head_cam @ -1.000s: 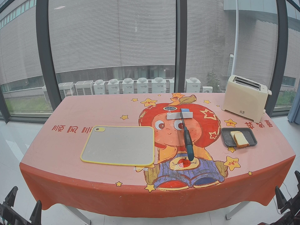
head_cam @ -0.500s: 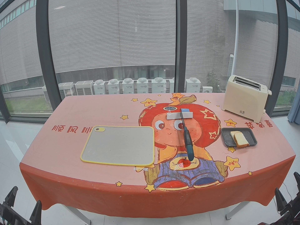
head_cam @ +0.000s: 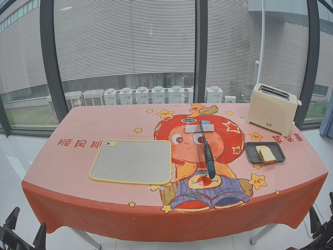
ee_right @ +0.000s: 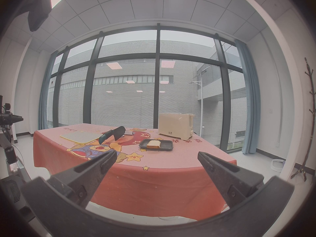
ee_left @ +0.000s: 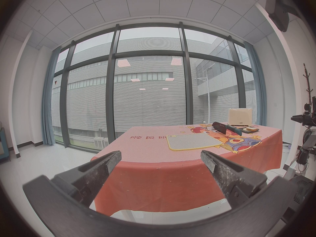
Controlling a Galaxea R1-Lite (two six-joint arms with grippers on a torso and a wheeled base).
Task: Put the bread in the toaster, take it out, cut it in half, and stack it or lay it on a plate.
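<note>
My left gripper (ee_left: 161, 157) is spread wide and empty before the table (ee_left: 148, 178); my right gripper (ee_right: 157, 156) likewise, facing the bread (ee_right: 153, 144).

We hold our left gripper (ee_left: 161, 158) low at our left side, its two dark fingers (ee_left: 98, 168) spread wide apart. Our right gripper (ee_right: 157, 157) sits low at our right side, well apart from the left one, and its fingers (ee_right: 227, 176) are spread just as wide. Both wrists point forward and roughly level, each pair of fingers lying side by side.
</note>
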